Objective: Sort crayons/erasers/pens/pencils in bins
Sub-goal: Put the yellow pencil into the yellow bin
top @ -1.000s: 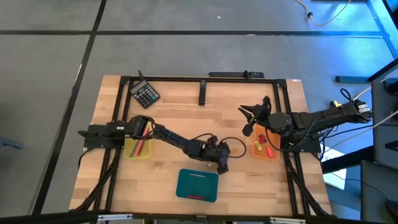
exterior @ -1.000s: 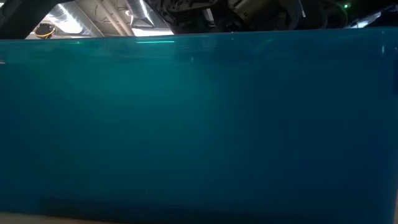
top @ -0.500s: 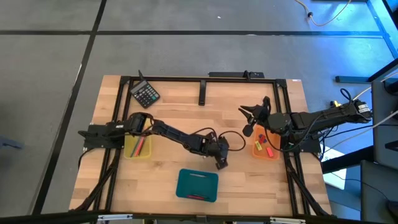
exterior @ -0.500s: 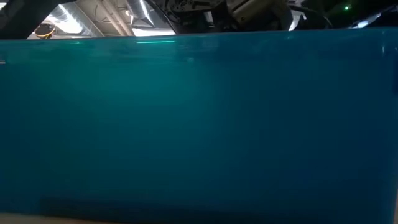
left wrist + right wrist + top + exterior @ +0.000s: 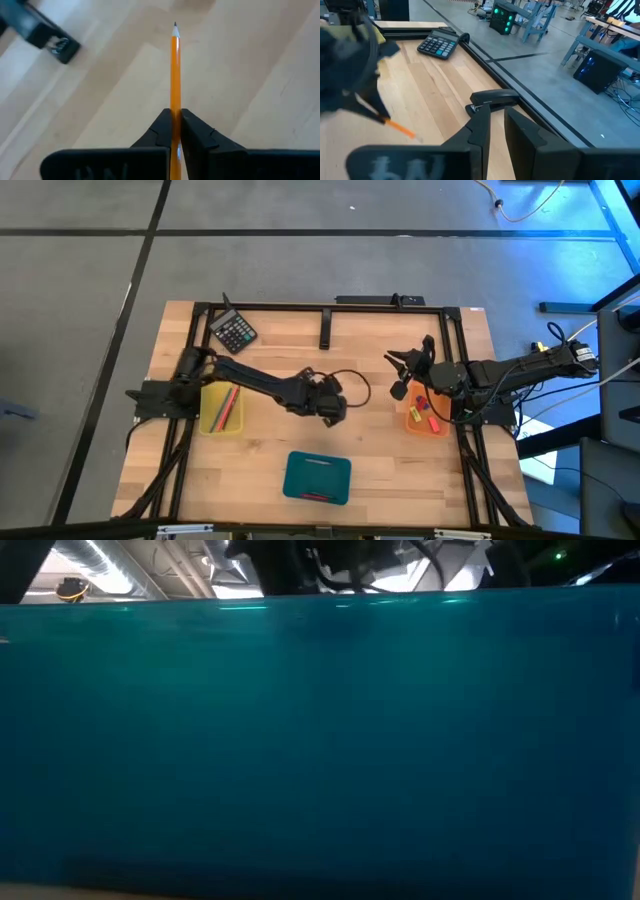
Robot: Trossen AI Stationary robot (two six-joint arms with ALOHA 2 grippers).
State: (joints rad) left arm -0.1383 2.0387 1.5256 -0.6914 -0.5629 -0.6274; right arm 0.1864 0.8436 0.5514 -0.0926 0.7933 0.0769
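Orange pencil (image 5: 175, 75), sharpened, clamped in left claw (image 5: 175, 122) mid-tabletop; yellow bin (image 5: 221, 411) left edge, orange bin (image 5: 426, 416) right, teal bin (image 5: 317, 478) near front edge.

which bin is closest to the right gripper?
The orange bin, at the table's right edge: the right gripper waits just beside it. The yellow bin and teal bin lie farther off.

Left bin (image 5: 221, 411), right bin (image 5: 427, 418); wider bin (image 5: 317, 478) nearer front, seemingly between them.

Three bins show: yellow bin (image 5: 221, 411), orange bin (image 5: 426, 415), teal bin (image 5: 317, 478). One calculator (image 5: 234, 331). One orange pencil (image 5: 175, 90) is gripped.
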